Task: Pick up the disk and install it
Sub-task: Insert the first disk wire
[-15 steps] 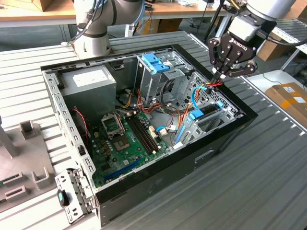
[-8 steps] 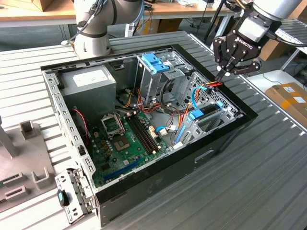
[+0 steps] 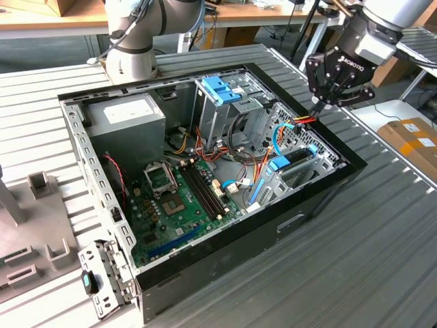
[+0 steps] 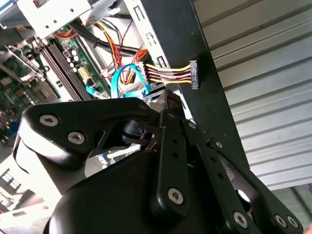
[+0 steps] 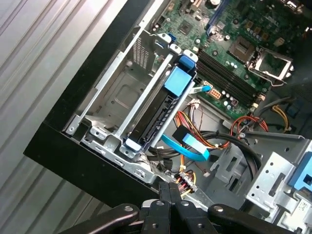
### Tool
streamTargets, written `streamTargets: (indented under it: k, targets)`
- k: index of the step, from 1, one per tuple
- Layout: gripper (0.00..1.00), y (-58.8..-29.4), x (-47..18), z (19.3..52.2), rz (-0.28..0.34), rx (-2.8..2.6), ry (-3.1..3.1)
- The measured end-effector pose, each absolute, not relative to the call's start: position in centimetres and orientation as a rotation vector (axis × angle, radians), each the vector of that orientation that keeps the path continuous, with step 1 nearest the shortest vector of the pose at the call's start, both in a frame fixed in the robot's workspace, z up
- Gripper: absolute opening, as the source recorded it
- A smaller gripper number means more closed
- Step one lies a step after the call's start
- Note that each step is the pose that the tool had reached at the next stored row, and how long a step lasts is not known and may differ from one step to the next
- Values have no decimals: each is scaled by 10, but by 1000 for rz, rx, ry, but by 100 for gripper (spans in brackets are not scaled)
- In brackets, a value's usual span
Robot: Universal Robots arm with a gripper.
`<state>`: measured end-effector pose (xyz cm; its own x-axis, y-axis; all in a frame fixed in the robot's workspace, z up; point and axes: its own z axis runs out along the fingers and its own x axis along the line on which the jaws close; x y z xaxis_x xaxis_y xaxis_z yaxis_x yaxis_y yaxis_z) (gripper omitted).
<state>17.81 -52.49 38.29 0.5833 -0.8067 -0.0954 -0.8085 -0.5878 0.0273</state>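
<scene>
Okay, I'm hovering my gripper, fingers pressed together, over the computer case rim; disk sitting inside it, likely stiff, fragile, best gripped at its blue bracket.

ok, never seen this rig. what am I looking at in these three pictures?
One robot arm stands by a ribbed metal table that carries an open computer case. The exterior view comes from a camera off the arm and takes in the whole scene. Both wrist views come from cameras riding on the arm, looking past its black gripper into the case. The gripper hangs over the case's edge at the exterior view's right, fingers shut, next to a loose power plug on coloured wires; whether it pinches anything I cannot tell. The disk, a dark slab with blue plastic edging, stands on edge in a metal bay nearby.
</scene>
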Motion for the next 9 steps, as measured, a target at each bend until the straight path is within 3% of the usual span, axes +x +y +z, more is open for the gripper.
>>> streamTargets:
  k: [9]
  targets:
    - [10, -525, 180, 383, 159, -2858, 1245]
